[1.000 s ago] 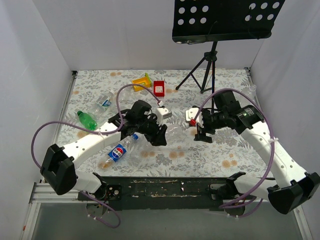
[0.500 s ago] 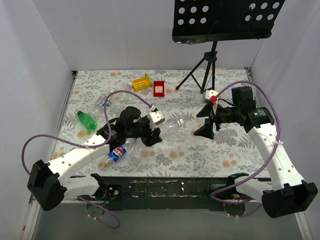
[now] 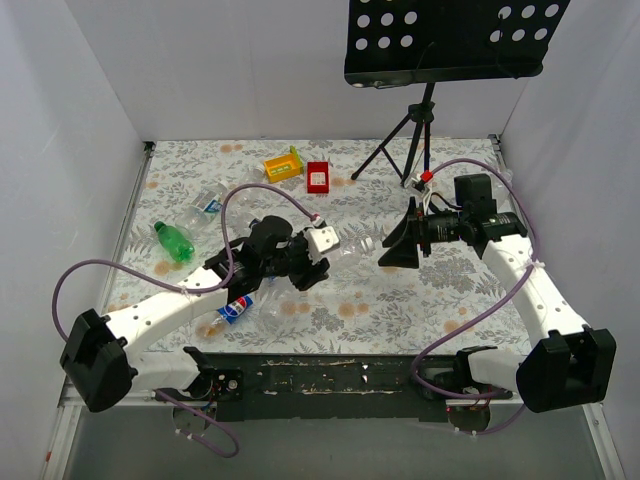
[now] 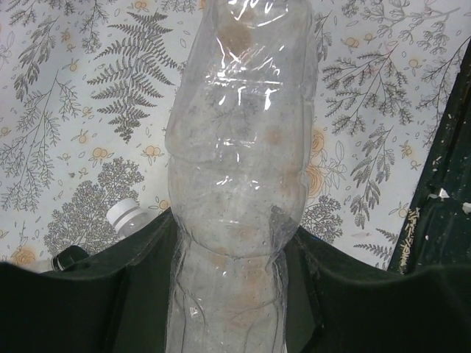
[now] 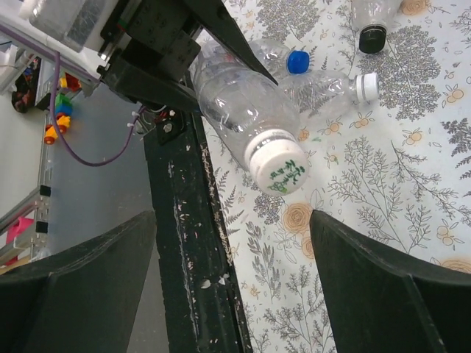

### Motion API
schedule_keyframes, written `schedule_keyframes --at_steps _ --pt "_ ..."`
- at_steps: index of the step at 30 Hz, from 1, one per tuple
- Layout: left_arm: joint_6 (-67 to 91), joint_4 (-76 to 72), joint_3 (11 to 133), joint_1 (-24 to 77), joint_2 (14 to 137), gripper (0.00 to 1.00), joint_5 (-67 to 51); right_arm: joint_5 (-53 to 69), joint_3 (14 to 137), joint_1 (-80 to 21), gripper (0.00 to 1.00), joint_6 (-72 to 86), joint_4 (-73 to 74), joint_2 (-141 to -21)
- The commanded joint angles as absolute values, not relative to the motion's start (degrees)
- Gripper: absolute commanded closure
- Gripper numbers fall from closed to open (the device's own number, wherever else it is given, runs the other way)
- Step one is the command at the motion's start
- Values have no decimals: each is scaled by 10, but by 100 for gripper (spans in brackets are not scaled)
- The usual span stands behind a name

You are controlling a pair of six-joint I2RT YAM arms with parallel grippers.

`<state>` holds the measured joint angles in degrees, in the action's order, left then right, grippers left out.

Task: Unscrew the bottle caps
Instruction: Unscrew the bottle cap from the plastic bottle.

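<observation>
Now turned toward the white cap point(image 5: 278, 170), right fingers point(image 5: 73, 294) gape wide; left fingers point(image 4: 81, 309) clamp the bottle point(image 4: 235, 184).

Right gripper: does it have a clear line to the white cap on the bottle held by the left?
Likely yes: the right gripper is open, the white cap faces its gap, and nothing sits between them.

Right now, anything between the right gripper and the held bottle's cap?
Nothing. Right wrist view shows a bare gap between the open right gripper and the white cap.
</observation>
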<state>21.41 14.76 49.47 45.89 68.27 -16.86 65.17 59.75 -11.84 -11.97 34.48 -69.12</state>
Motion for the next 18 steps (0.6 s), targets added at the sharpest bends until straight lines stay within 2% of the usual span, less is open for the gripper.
schedule_keyframes --at_steps 1,18 --pt "192 133 512 473 689 100 -136 662 594 -116 9 -89 320 -692" --pt "186 130 532 500 720 100 -112 611 602 -153 12 -25 289 -736"
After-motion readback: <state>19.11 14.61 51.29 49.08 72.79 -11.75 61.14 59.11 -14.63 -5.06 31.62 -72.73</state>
